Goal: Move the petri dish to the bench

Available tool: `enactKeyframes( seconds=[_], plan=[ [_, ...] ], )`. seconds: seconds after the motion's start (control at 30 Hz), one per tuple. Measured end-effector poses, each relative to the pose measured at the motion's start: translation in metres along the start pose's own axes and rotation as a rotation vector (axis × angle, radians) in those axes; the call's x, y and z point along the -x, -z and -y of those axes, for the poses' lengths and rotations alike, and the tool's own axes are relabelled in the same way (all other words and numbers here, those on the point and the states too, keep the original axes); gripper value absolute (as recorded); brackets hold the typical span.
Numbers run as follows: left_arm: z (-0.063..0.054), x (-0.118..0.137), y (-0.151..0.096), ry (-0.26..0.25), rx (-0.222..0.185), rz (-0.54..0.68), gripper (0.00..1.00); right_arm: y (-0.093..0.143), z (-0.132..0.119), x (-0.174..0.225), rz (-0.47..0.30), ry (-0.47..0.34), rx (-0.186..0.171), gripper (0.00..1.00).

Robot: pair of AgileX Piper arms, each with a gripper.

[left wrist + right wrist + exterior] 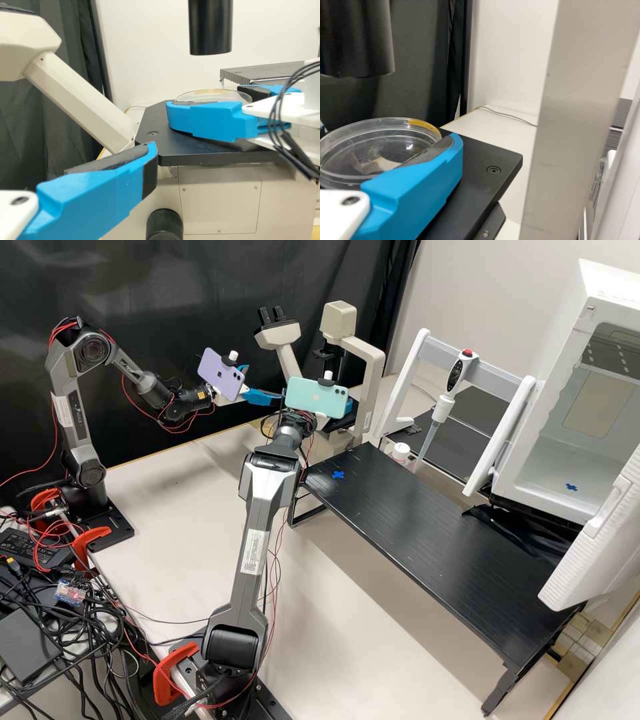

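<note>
Resting within right tool: petri dish

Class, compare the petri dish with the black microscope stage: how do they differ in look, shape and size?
The petri dish is clear, whereas the stage is opaque black. The petri dish is round; the stage has straight edges. The petri dish carries a yellow mark by its rim; the stage shows none. The petri dish is smaller than the stage. Both look roughly level.
</note>
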Motion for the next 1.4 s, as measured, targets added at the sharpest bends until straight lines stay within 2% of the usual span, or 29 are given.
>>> enactKeyframes(
  seconds=[0.3, 0.33, 0.37, 0.4, 0.43, 0.47, 0.5, 0.6, 0.67, 0.7, 0.73, 0.77, 0.83, 0.9, 0.97, 1.07, 1.13, 1.2, 1.27, 1.3, 1.37, 1.4],
  plan=[
    [0.0, 0.0, 0.0, 0.0, 0.0, 0.0, 1.0, -0.006, 0.002, 0.013, 0.004, 0.008, -0.006, 0.0],
    [0.0, 0.0, 0.0, 0.0, 0.0, 0.0, 1.0, -0.007, 0.002, 0.015, 0.002, 0.005, 0.003, 0.0],
    [0.0, 0.0, 0.0, 0.0, 0.0, 0.0, 1.0, -0.008, 0.002, 0.018, 0.0, 0.0, -0.01, 0.0],
    [0.0, 0.0, 0.0, 0.0, 0.0, 0.0, 1.0, -0.008, 0.002, 0.021, -0.003, -0.006, 0.002, 0.0],
    [0.0, 0.0, 0.0, 0.0, 0.0, 0.0, 1.0, -0.01, 0.001, 0.025, -0.003, -0.015, -0.01, 0.0],
    [0.0, 0.0, 0.0, 0.0, 0.0, 0.0, 1.0, -0.01, 0.0, 0.028, -0.007, -0.026, 0.002, 0.0],
    [0.0, 0.0, 0.0, 0.0, 0.0, 0.0, 1.0, -0.012, -0.001, 0.033, -0.008, -0.038, -0.013, 0.0],
    [0.0, 0.0, 0.0, 0.0, 0.0, 0.0, 1.0, -0.018, -0.002, 0.046, -0.014, -0.066, -0.005, 0.0],
    [0.0, 0.0, 0.0, 0.0, 0.0, 0.0, 1.0, -0.023, -0.002, 0.06, -0.023, -0.085, -0.009, 0.0],
    [0.0, 0.0, 0.0, 0.0, 0.0, 0.0, 1.0, -0.028, 0.0, 0.067, -0.024, -0.089, -0.023, 0.0],
    [0.0, 0.0, 0.0, 0.0, 0.0, 0.0, 1.0, -0.028, -0.002, 0.075, -0.041, -0.102, -0.016, 0.0],
    [0.0, 0.0, 0.0, 0.0, 0.0, 0.0, 1.0, -0.032, 0.0, 0.083, -0.052, -0.11, -0.028, 0.0],
    [0.0, 0.0, 0.0, 0.0, 0.0, 0.0, 1.0, -0.032, -0.003, 0.098, -0.092, -0.14, -0.013, 0.0],
    [0.0, 0.0, 0.0, 0.0, 0.0, 0.0, 1.0, -0.039, -0.005, 0.123, -0.137, -0.166, 0.005, 0.0],
    [0.0, 0.0, 0.0, 0.0, 0.0, 0.0, 1.0, -0.052, 0.0, 0.142, -0.141, -0.145, 0.014, 0.0],
    [0.0, 0.0, 0.0, 0.0, 0.0, 0.0, 1.0, -0.064, -0.003, 0.165, -0.166, -0.165, -0.003, 0.0],
    [0.0, 0.0, 0.0, 0.0, 0.0, 0.0, 1.0, -0.078, -0.003, 0.184, -0.186, -0.191, 0.015, 0.0],
    [0.0, 0.0, 0.0, 0.0, 0.0, 0.0, 1.0, -0.093, -0.001, 0.201, -0.184, -0.206, 0.011, 0.0],
    [0.0, 0.0, 0.0, 0.0, 0.0, 0.0, 1.0, -0.107, -0.003, 0.219, -0.181, -0.241, -0.022, 0.0],
    [0.0, 0.0, 0.0, 0.0, 0.0, 0.0, 1.0, -0.111, -0.004, 0.224, -0.187, -0.258, -0.025, 0.0],
    [0.0, 0.0, 0.0, 0.0, 0.0, 0.0, 1.0, -0.124, -0.002, 0.235, -0.193, -0.276, -0.016, 0.0],
    [0.0, 0.0, 0.0, 0.0, 0.0, 0.0, 1.0, -0.131, 0.0, 0.242, -0.196, -0.28, 0.002, 0.0]
  ],
)
